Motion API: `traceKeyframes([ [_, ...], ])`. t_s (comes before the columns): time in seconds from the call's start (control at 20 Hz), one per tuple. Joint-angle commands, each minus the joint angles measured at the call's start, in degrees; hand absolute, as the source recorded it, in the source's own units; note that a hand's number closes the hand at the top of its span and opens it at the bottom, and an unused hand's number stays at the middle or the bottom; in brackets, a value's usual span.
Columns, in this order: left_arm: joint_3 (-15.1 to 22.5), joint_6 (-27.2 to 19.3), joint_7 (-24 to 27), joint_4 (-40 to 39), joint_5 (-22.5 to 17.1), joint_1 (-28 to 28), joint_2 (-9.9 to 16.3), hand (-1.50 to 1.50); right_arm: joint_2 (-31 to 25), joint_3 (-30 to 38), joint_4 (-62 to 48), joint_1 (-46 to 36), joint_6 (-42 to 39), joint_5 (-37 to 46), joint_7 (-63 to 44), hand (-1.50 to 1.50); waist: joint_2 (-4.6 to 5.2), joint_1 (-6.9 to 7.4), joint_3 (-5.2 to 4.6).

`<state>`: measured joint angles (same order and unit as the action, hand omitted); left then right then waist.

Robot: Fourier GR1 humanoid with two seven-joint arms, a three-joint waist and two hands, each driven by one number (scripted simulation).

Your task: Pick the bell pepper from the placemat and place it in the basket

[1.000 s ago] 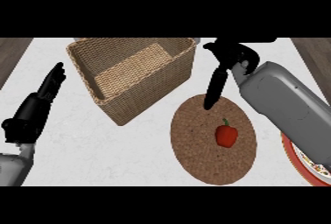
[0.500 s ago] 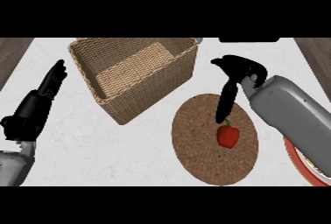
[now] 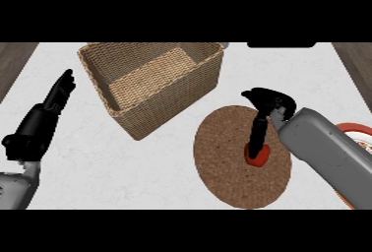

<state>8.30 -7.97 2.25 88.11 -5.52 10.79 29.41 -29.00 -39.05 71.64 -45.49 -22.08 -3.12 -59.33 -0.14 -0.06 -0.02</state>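
A small red bell pepper [image 3: 264, 155] lies on the round brown placemat [image 3: 222, 160], right of its middle. My right hand [image 3: 270, 102] comes in from the right above the mat. Its straight fingers [image 3: 256, 134] point down onto the pepper's top and cover part of it; nothing shows them curled round it. The woven basket [image 3: 170, 110] stands at the back, left of the mat, with nothing visible inside. At the left edge my left hand [image 3: 42, 123] rests open, fingers up.
A plate [image 3: 356, 130] with an orange rim shows at the right edge, mostly hidden behind my right forearm. Pale counter lies between the basket and my left hand, and in front of the basket.
My right hand has moved down from the mat's far edge toward the pepper, and its fingers now reach the pepper. The left hand, basket and mat have not moved.
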Motion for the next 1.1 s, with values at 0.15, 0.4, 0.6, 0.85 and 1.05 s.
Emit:
traceKeyframes([
  [0.15,-1.70,1.18,-1.16,1.37,1.05,-0.32,-0.52,0.00,-0.83,-1.35,3.28,9.15,0.63,5.78,-2.71,-1.50,-0.06,-0.11,0.03],
  [0.4,-2.63,2.60,1.72,-2.51,3.30,0.54,-2.99,0.00,-0.11,2.84,1.91,9.27,-1.55,9.96,-0.68,-1.50,0.09,-0.01,0.01],
  [0.6,-4.10,4.65,-0.25,-1.01,3.25,0.92,-3.57,0.00,3.54,3.50,3.90,10.94,-0.85,15.04,-0.80,-1.50,0.09,0.10,0.01],
  [0.85,-5.23,5.52,-1.98,2.04,4.45,-0.90,-4.76,0.00,4.82,7.20,2.87,12.59,-2.17,19.16,1.64,-1.50,0.05,0.22,0.02],
  [1.05,-6.80,7.34,-3.30,2.04,4.65,0.50,-4.50,0.00,5.94,9.54,4.04,14.84,-2.52,20.62,0.61,-1.50,0.04,0.12,0.02],
])
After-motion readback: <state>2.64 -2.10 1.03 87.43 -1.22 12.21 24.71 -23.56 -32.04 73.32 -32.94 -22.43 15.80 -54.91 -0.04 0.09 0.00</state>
